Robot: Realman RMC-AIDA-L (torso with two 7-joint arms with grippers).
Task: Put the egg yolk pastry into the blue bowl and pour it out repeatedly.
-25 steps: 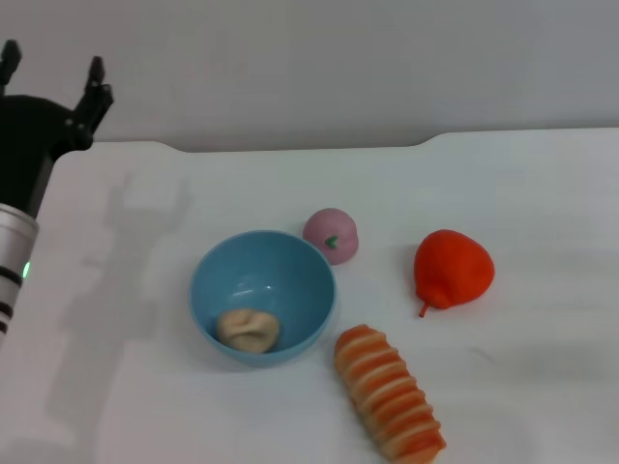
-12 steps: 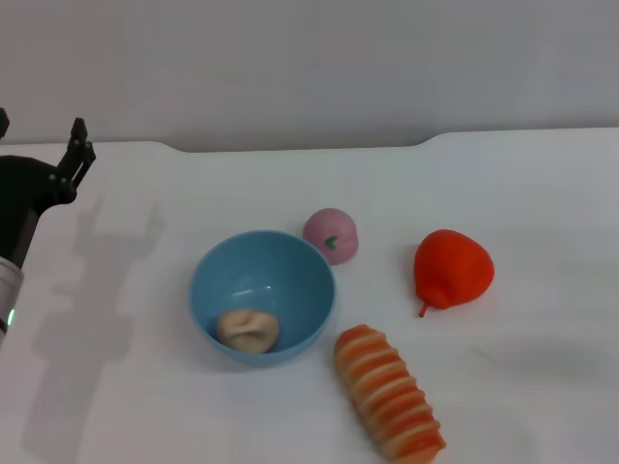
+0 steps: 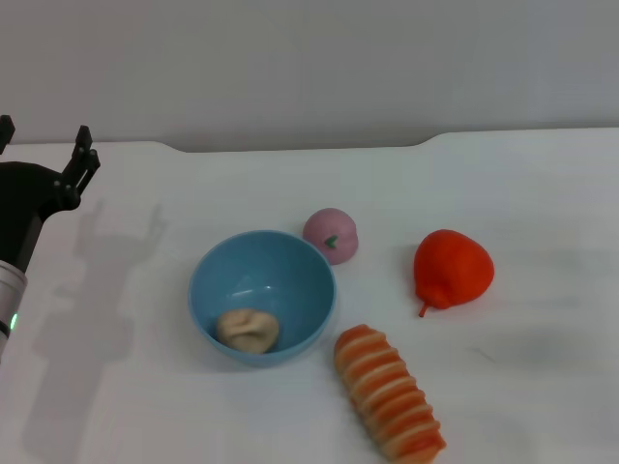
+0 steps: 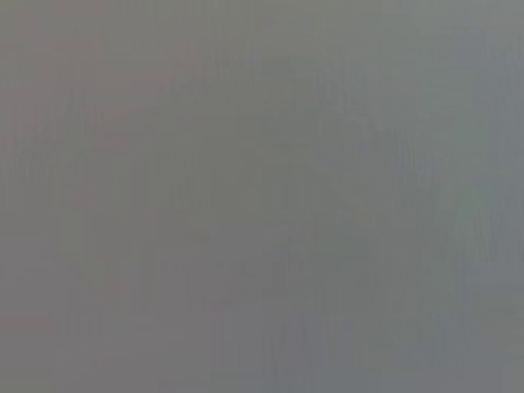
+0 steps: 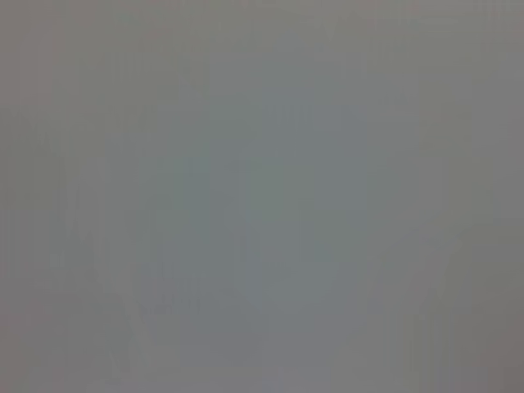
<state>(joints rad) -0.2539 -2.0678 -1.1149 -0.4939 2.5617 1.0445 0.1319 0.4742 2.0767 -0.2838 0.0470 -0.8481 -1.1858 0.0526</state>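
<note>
1. blue bowl (image 3: 262,293): smooth plastic look, slight sheen.
2. egg yolk pastry (image 3: 248,330): matt, wrinkled top.
3. red pear (image 3: 452,268): smooth, matt.
4. striped roll (image 3: 389,393): ridged, soft sheen.
5. table (image 3: 522,193): white, matt, smooth.

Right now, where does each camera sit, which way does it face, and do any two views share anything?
Head view: on the robot's head, looking forward and down at the white table; the egg yolk pastry lies in the blue bowl; the left tool, open and empty, shows at the left edge; no right arm.
Left wrist view: on the left wrist; a blank grey field, no fingers.
Right wrist view: on the right wrist; likewise blank grey.
Shared: only the two wrist views' blankness.
</note>
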